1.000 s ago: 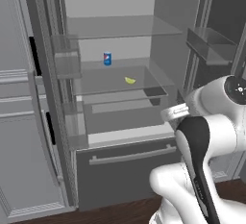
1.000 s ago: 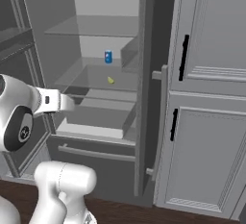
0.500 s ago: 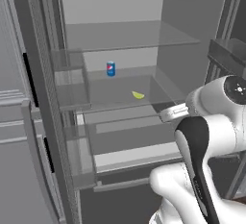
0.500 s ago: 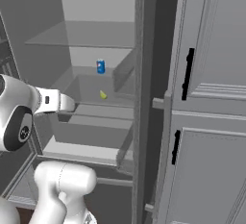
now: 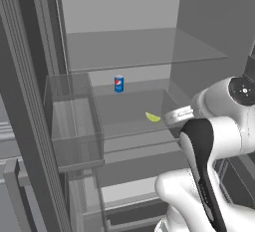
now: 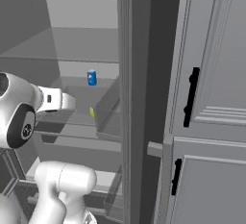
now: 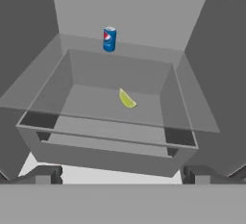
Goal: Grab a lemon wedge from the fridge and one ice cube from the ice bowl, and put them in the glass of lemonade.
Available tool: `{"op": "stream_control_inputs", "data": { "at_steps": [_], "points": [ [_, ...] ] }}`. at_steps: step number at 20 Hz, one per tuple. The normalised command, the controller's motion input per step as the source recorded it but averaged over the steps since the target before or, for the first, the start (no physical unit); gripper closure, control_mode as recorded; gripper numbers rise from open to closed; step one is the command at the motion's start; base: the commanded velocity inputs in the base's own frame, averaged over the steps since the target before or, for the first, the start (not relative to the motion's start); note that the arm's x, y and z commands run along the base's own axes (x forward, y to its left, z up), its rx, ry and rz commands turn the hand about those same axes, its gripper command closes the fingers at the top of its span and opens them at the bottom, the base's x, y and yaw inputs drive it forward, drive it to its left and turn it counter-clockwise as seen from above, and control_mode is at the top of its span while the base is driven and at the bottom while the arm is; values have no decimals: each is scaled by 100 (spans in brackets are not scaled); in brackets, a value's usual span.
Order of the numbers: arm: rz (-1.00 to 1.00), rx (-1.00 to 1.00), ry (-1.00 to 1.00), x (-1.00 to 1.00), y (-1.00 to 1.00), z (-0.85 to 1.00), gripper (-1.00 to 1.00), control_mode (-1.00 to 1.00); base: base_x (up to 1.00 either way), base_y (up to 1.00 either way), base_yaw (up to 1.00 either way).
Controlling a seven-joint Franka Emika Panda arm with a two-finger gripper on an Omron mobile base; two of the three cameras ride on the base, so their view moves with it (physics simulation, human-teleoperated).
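The fridge (image 5: 139, 52) stands open in front of me, its glass shelves bare to the view. A small yellow lemon wedge (image 5: 153, 117) lies on the middle glass shelf, toward its front right. In the hand view the lemon wedge (image 7: 127, 99) sits straight ahead, some way beyond my gripper (image 7: 122, 176). The fingertips (image 7: 45, 175) stand wide apart, open, with nothing between them. From the right base view, a sliver of the lemon wedge (image 6: 92, 111) peeks past the fridge (image 6: 139, 98) door edge. The ice bowl, ice cube and glass of lemonade are out of view.
A blue soda can (image 5: 118, 83) stands upright at the back of the same shelf, left of the wedge. A clear door bin (image 5: 74, 121) juts out at the left. Under the shelf lies a clear drawer (image 7: 105, 141). Light grey cabinets (image 6: 211, 74) flank the fridge's right.
The base has driven closer to the fridge, so the shelves, can and wedge loom larger in both base views. The gripper stays open.
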Motion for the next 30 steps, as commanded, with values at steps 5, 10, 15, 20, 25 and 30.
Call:
{"op": "stream_control_inputs", "data": {
  "at_steps": [5, 10, 15, 20, 25, 30],
  "points": [
    [0, 0, 7, 86, -2, -26, -100, -100, 0, 0, 0],
    [0, 0, 9, 96, -3, -52, -100, -100, 0, 0, 0],
    [0, 0, 1, 79, -6, -75, -100, -100, 0, 0, 0],
    [0, 0, 0, 89, -2, -57, -100, -100, 0, 0, 0],
    [0, 2, 0, 75, -2, -41, -100, -100, 0, 0, 0],
    [0, 3, 4, 63, 0, -31, -100, -100, 0, 0, 0]
  ]
}}
